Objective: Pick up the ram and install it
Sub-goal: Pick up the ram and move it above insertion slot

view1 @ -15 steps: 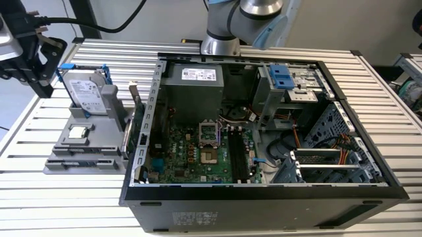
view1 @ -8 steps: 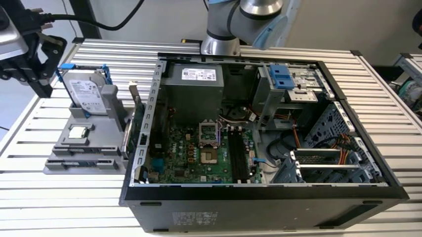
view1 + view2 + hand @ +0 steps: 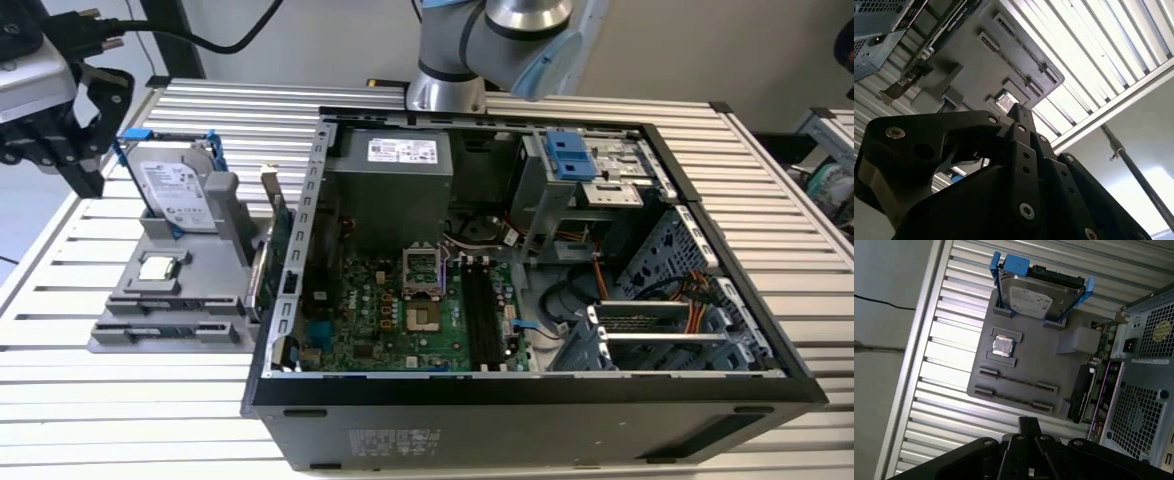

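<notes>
pincer [image 3: 84, 182] hangs closed near the gray parts tray [image 3: 200, 287].

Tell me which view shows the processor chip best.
The first wrist view: the processor chip faces the camera, its whole square top visible in the grey holder. The exterior view shows the chip obliquely, next to the hard drive; the second wrist view sees it at a grazing angle.

**Even light, glare on the slats**

In the exterior view, bright, even light falls on the tabletop [image 3: 240, 110], while the case [image 3: 534, 430] interior lies in shade. In the second wrist view, the slats glare white and the end effector [image 3: 1018, 114] looms dark.
</notes>
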